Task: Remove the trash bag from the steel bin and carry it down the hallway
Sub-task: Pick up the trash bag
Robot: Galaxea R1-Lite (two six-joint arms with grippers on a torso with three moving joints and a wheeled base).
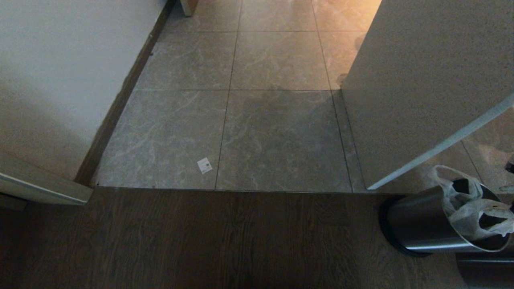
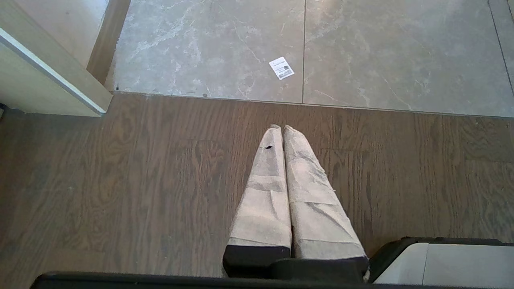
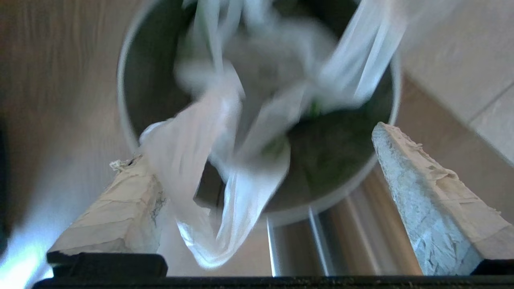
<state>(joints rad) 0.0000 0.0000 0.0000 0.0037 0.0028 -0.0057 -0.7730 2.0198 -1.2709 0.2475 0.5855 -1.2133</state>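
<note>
Trash bag (image 1: 474, 208) sits in steel bin (image 1: 425, 224), near right on wood floor. Right claw (image 3: 257, 176) wide over bin mouth, holding nothing. Rec: straddle one loop handle only, clear of rim, then pinch.

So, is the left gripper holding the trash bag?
No, the left gripper is shut on nothing above the wooden floor; the trash bag sits in the steel bin.
</note>
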